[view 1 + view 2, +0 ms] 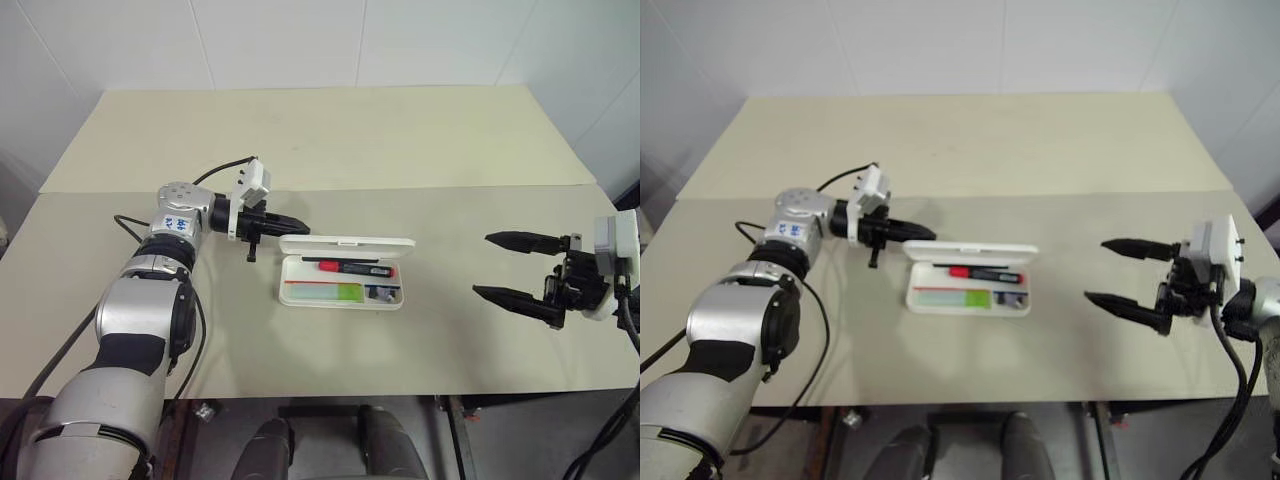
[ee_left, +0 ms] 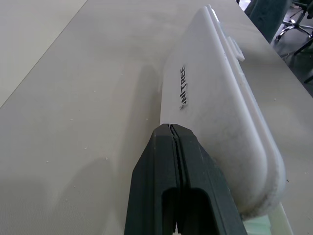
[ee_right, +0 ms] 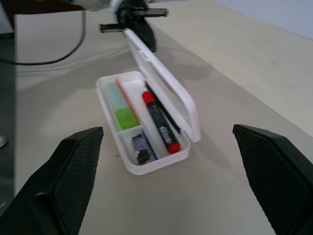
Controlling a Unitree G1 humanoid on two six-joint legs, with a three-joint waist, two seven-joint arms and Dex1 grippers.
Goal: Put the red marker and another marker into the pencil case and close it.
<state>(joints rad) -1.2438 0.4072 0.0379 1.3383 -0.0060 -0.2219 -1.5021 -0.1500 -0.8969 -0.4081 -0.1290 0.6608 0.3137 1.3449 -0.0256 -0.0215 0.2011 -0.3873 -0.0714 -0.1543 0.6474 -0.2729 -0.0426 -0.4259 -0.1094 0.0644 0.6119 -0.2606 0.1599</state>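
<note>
Both markers already inside the open pencil case (image 1: 341, 296) at mid-table: red marker (image 1: 352, 268) along the back, yellow-green marker (image 1: 325, 293) in front; only closing left (lid half raised). Left gripper (image 1: 296, 228) pinched shut, empty, against lid's back; right gripper (image 1: 500, 265) spread wide, empty, well apart.

Beige table (image 1: 330, 140) – white tiled wall (image 1: 300, 40) behind it.

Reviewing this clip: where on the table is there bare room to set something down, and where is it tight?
Bare: tabletop between white hinged plastic pencil case and open right gripper; also the far beige table. Tight: the case's left end, where the shut left gripper meets the raised lid.
</note>
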